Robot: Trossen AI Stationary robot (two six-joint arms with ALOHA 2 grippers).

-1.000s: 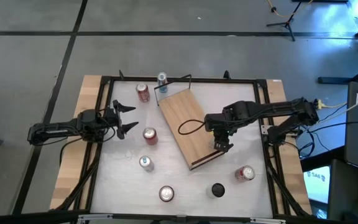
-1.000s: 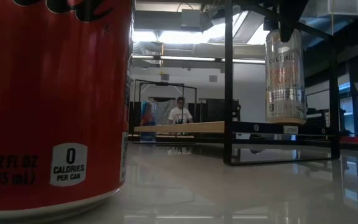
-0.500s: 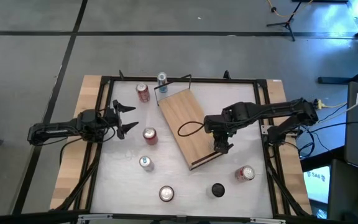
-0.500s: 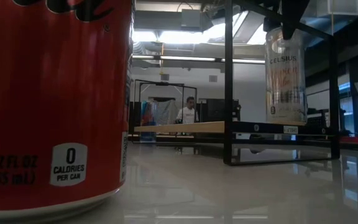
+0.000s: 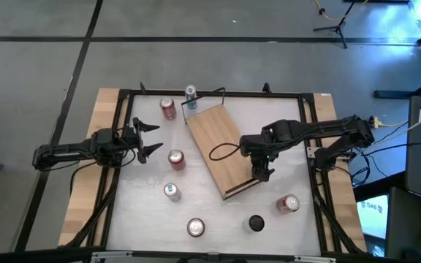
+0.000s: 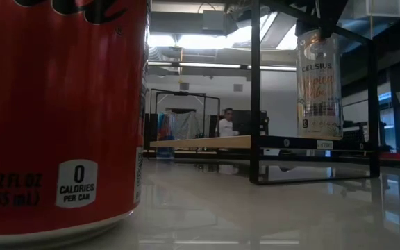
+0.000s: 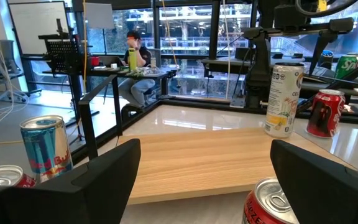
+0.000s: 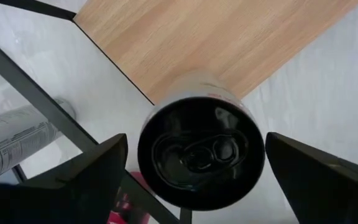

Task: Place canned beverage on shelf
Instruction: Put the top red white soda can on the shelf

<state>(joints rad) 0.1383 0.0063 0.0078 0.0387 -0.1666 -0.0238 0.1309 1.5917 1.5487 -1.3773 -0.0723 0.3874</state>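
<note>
Right gripper, fingers spread wide and gripping nothing, brackets a Celsius can at the shelf corner; lifting crooked could topple it.

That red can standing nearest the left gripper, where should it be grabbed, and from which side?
Probably mid-body on the red can, coming level from the side of the left gripper: it stands upright, nothing touches its wall, and the open jaws look wide enough.

Grey concrete floor marked with dark lines — big windows behind desks.
</note>
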